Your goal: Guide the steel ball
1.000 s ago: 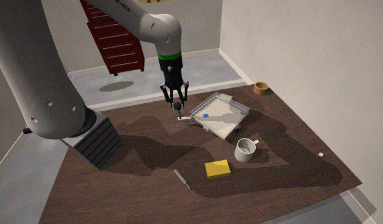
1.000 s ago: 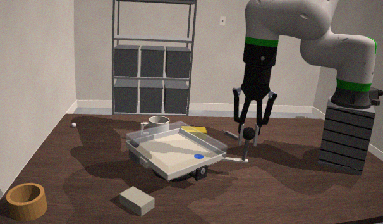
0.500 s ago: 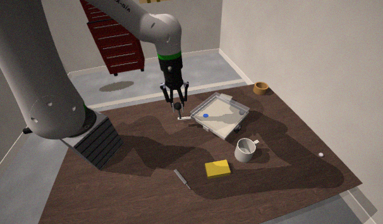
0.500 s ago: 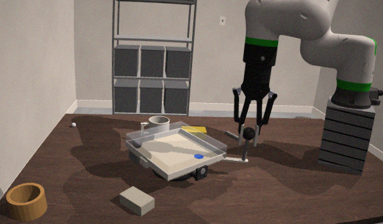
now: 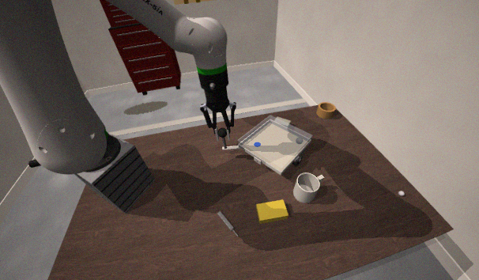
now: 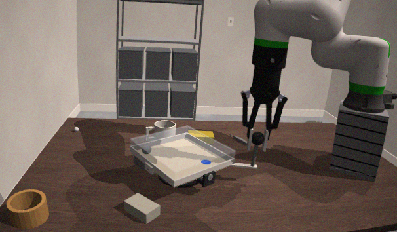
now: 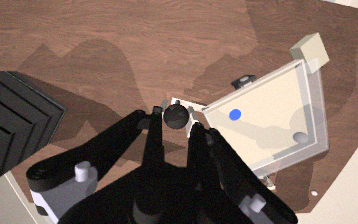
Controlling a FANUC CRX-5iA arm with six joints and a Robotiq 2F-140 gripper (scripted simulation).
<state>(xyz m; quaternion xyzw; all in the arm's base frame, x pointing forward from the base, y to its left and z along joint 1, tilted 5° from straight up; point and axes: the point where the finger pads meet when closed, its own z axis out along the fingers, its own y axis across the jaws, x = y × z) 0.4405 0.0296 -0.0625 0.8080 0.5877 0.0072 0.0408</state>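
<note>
Two fingers clamped on the black lever knob, tilted plate just beside, steel ball in its far corner.

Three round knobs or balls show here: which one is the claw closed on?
The black ball knob atop the lever post beside the plate. The steel ball lies under the plate's lid in a far corner; the small white ball rests by the wall.

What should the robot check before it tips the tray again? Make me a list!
1. Fingers squeezing the black knob of the tray's handle: ok.
2. Ball on the blue spot: not ok, it sits in the far corner.
3. Tray level: not ok, it looks tilted.
4. Clear lid on: ok.
5. Mug touching the tray: cannot tell, it's very close.
6. Yellow block away from the tray: ok.
</note>
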